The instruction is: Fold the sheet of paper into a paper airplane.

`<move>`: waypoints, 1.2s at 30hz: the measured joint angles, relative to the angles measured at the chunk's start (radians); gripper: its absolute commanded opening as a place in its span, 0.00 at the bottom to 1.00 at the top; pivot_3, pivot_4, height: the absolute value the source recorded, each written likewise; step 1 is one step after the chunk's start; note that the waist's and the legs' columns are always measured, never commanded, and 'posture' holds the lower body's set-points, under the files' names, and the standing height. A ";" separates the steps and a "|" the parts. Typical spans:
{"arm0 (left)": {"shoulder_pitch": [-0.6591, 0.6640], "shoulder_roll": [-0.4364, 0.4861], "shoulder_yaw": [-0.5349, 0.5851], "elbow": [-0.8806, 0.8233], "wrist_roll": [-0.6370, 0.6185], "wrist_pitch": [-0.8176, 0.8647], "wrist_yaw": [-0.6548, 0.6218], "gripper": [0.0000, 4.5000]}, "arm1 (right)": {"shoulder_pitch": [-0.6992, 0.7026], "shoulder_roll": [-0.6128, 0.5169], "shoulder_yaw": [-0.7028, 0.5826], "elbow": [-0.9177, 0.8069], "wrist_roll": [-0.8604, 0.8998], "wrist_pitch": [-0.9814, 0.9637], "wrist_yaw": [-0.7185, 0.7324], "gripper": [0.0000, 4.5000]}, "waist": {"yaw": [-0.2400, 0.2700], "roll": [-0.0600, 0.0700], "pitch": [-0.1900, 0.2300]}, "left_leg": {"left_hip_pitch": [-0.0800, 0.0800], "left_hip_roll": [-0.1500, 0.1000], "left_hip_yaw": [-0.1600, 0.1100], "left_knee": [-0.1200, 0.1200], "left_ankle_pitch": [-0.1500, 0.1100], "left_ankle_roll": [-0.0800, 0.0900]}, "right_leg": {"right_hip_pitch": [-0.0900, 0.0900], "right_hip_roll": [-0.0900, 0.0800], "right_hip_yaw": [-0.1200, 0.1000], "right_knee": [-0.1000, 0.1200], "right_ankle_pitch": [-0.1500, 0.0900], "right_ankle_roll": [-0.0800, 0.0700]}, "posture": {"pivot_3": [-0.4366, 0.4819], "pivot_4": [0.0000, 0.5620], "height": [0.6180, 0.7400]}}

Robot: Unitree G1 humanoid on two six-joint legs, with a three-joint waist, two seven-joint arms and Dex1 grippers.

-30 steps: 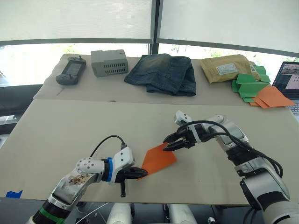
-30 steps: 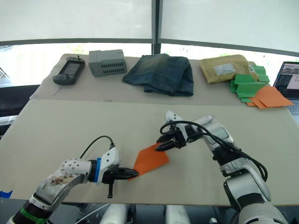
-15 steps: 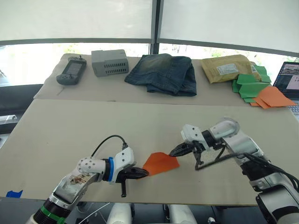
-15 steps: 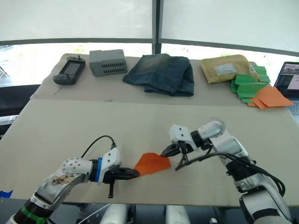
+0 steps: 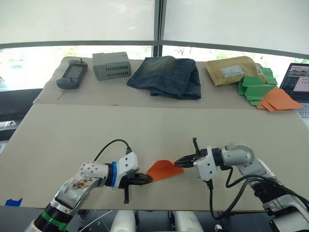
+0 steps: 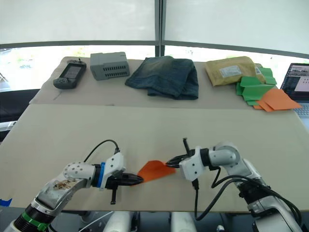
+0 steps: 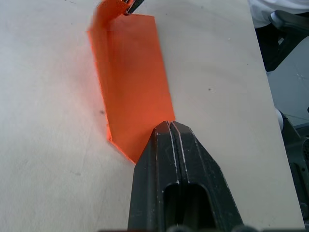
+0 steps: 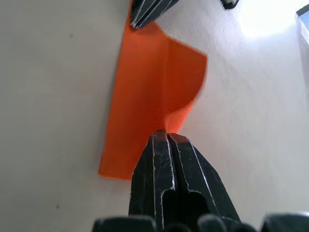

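Note:
The sheet of paper [image 5: 163,170], bright orange and partly folded, lies near the front edge of the table [image 5: 87,130] between my two grippers. My left gripper [image 5: 147,179] is shut on its left corner, with the fingertips [image 7: 170,128] clamped over the pointed end. My right gripper [image 5: 179,161] is shut on the opposite edge, where the paper [image 8: 149,82] curls up off the table. In the left wrist view the sheet [image 7: 133,82] is a long strip with a lengthwise crease. Nothing with the finished shape of the paper airplane is in view.
Along the back table lie a handheld device [image 5: 71,74], a grey box [image 5: 111,65], folded jeans [image 5: 167,76], a padded envelope [image 5: 233,70], green paper shapes [image 5: 254,87], paler orange pieces [image 5: 279,99] and a laptop [image 5: 300,82] at the far right.
My right gripper has moved a little sideways and closed on the paper's edge. The sheet now looks narrower and curled. The left gripper has kept its hold.

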 measured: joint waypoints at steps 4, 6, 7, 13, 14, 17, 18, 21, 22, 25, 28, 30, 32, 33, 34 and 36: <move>-0.005 0.003 0.000 0.010 0.000 -0.007 -0.004 0.00 | 0.019 -0.007 0.013 0.044 -0.005 -0.066 -0.027 0.01 | -0.001 0.000 0.000 | 0.002 0.000 0.000 0.000 0.000 0.000 | 0.002 0.000 0.001 0.000 0.000 0.000 | 0.48 0.27 0.85; -0.008 0.007 0.000 0.016 0.000 -0.009 -0.010 0.00 | 0.020 -0.008 0.016 0.060 -0.006 -0.089 -0.037 0.01 | -0.001 0.000 0.000 | 0.004 0.000 0.000 0.000 0.000 0.000 | 0.004 0.000 0.001 0.000 0.000 0.000 | 0.48 0.27 0.85; -0.008 0.009 0.000 0.017 0.000 -0.011 -0.011 0.00 | 0.020 -0.008 0.017 0.069 -0.009 -0.094 -0.042 0.01 | -0.001 0.000 0.000 | 0.005 0.001 0.000 0.000 0.000 0.000 | 0.004 0.000 0.001 0.000 0.000 0.000 | 0.48 0.27 0.85; -0.008 0.017 0.007 0.023 -0.003 -0.008 -0.011 0.00 | 0.014 -0.008 0.036 0.116 -0.030 -0.119 -0.084 0.01 | -0.001 0.000 0.000 | 0.014 0.001 -0.004 0.000 0.000 0.000 | 0.013 -0.001 0.002 -0.001 0.000 -0.001 | 0.48 0.27 0.85; -0.008 0.016 0.014 0.026 -0.008 -0.002 -0.009 0.00 | 0.014 -0.008 0.038 0.119 -0.030 -0.119 -0.089 0.01 | -0.001 0.000 0.000 | 0.014 0.001 -0.005 0.000 0.000 0.000 | 0.013 -0.001 0.002 -0.001 0.000 -0.001 | 0.48 0.27 0.85; -0.013 -0.013 0.071 0.054 -0.059 0.047 0.011 0.00 | 0.017 -0.012 0.040 0.118 -0.030 -0.117 -0.099 0.01 | 0.000 0.000 0.000 | 0.014 0.002 -0.005 0.000 0.000 0.000 | 0.013 -0.001 0.002 0.000 0.000 -0.001 | 0.48 0.27 0.85; -0.024 -0.029 0.091 0.065 -0.082 0.065 0.016 0.00 | 0.019 -0.016 0.040 0.116 -0.030 -0.116 -0.100 0.01 | 0.001 0.000 0.000 | 0.014 0.002 -0.005 0.000 0.000 0.000 | 0.013 -0.001 0.001 0.000 0.000 -0.001 | 0.48 0.27 0.85; -0.089 -0.080 0.149 0.082 -0.153 0.111 0.033 0.00 | 0.025 -0.022 0.041 0.104 -0.029 -0.112 -0.103 0.01 | 0.004 -0.001 0.000 | 0.014 0.002 -0.005 0.000 0.000 0.000 | 0.013 -0.001 0.001 0.000 0.000 -0.001 | 0.48 0.27 0.85; -0.110 -0.092 0.162 0.083 -0.169 0.126 0.038 0.00 | 0.027 -0.022 0.041 0.103 -0.028 -0.109 -0.103 0.01 | 0.003 0.000 0.000 | 0.014 0.002 -0.005 0.000 0.000 0.000 | 0.013 -0.001 0.001 0.000 0.000 -0.001 | 0.48 0.27 0.85; -0.171 -0.114 0.156 0.103 -0.190 0.150 0.043 0.00 | 0.040 -0.024 0.043 0.085 -0.012 -0.085 -0.104 0.01 | 0.000 -0.001 0.000 | 0.013 0.001 -0.004 -0.001 0.000 0.000 | 0.013 -0.001 0.001 -0.001 -0.001 0.000 | 0.48 0.27 0.85; -0.198 -0.135 0.107 0.140 -0.166 0.149 0.046 0.00 | 0.051 -0.028 0.042 0.070 -0.009 -0.073 -0.107 0.01 | 0.000 -0.001 0.000 | 0.013 0.000 -0.001 -0.002 0.000 0.000 | 0.013 0.000 0.001 -0.001 -0.001 0.001 | 0.48 0.27 0.85; -0.206 -0.139 0.075 0.142 -0.154 0.149 0.039 0.00 | 0.060 -0.032 0.040 0.058 -0.009 -0.064 -0.109 0.01 | 0.000 -0.001 0.000 | 0.012 0.000 -0.001 -0.002 0.000 0.000 | 0.013 0.000 0.001 -0.001 -0.002 0.001 | 0.48 0.27 0.85; -0.213 -0.140 0.039 0.142 -0.146 0.149 0.025 0.00 | 0.064 -0.033 0.037 0.049 -0.010 -0.050 -0.114 0.01 | 0.000 -0.001 0.000 | 0.012 0.000 -0.001 -0.002 0.000 0.000 | 0.013 0.000 0.001 -0.001 -0.002 0.001 | 0.48 0.27 0.85; -0.214 -0.140 0.020 0.142 -0.140 0.149 0.017 0.00 | 0.067 -0.033 0.037 0.045 -0.010 -0.043 -0.118 0.01 | 0.000 -0.001 0.000 | 0.013 0.000 -0.001 -0.002 0.000 0.000 | 0.013 -0.001 0.001 -0.001 -0.002 0.001 | 0.48 0.27 0.85; -0.214 -0.140 0.008 0.142 -0.132 0.148 0.014 0.00 | 0.067 -0.033 0.037 0.043 -0.010 -0.041 -0.119 0.01 | 0.000 -0.001 0.000 | 0.013 0.000 -0.001 -0.002 0.000 0.000 | 0.013 -0.001 0.001 -0.001 -0.002 0.001 | 0.48 0.27 0.85; -0.214 -0.135 -0.021 0.144 -0.110 0.140 0.007 0.00 | 0.070 -0.034 0.037 0.039 -0.010 -0.033 -0.120 0.01 | 0.000 -0.001 0.000 | 0.013 0.000 -0.002 -0.001 0.000 0.000 | 0.013 -0.001 0.001 -0.001 -0.002 0.001 | 0.48 0.27 0.85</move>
